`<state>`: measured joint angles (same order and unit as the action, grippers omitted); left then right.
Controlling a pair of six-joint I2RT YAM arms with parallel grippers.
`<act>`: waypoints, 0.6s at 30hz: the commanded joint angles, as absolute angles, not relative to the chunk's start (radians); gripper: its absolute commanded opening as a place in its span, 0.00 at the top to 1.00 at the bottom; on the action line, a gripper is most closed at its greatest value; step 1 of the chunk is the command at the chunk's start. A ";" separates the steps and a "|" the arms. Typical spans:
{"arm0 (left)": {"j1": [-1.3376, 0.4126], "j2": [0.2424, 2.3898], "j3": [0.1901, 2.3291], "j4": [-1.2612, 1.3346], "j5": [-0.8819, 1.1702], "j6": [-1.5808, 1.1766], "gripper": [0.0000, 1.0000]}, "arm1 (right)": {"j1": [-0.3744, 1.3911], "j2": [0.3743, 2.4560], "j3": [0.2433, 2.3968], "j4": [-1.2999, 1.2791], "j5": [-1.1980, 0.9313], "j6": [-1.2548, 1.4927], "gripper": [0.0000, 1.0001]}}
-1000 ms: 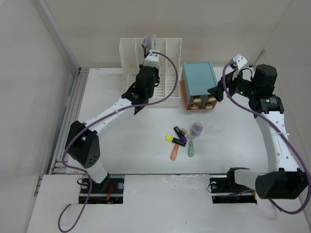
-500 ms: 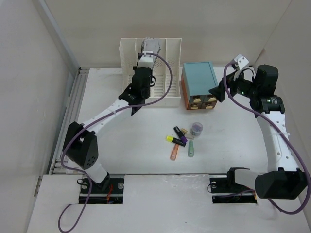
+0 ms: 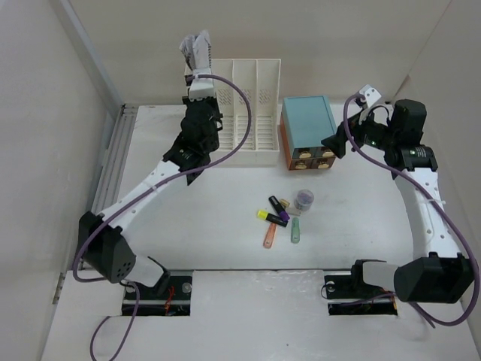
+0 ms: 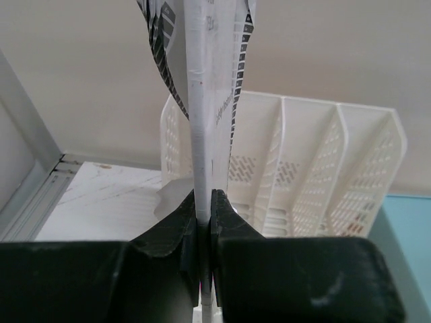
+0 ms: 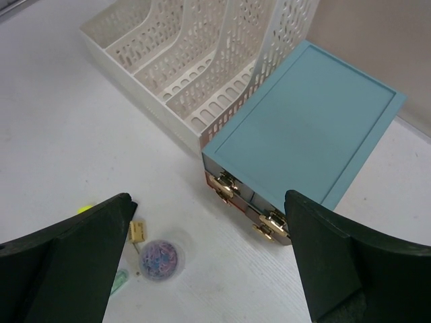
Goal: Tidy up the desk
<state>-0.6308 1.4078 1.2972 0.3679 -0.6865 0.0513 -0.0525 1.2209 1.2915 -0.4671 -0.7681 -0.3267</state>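
A large flat white matte desk [image 3: 203, 233] filled the overhead view, boxed in by white walls, with a ridged metal rail [image 3: 110, 173] along its left edge. The left gripper [image 4: 203, 217] was clamped tight on a thin sheaf of printed white paper [image 4: 202, 101], held upright on edge over the left end of a white slotted plastic file rack [image 3: 255, 113]. The right gripper [image 5: 209, 269] hung wide apart and empty just right of a small teal-topped drawer box [image 5: 303, 128]. Coloured highlighter pens [image 3: 274, 216] and a small round clear tub [image 3: 304, 199] lay mid-desk.
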 commanded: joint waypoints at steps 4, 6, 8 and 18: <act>-0.598 1.554 1.411 0.448 -0.634 0.061 1.00 | -0.057 1.227 1.285 -0.465 -0.792 -0.341 0.00; -0.586 1.603 1.446 0.437 -0.598 0.061 1.00 | -0.057 1.227 1.285 -0.465 -0.792 -0.341 0.00; -0.577 1.634 1.492 0.437 -0.569 0.051 1.00 | -0.057 1.236 1.285 -0.465 -0.792 -0.350 0.00; -0.541 1.739 1.529 0.469 -0.572 0.031 1.00 | -0.057 1.236 1.285 -0.474 -0.792 -0.359 0.00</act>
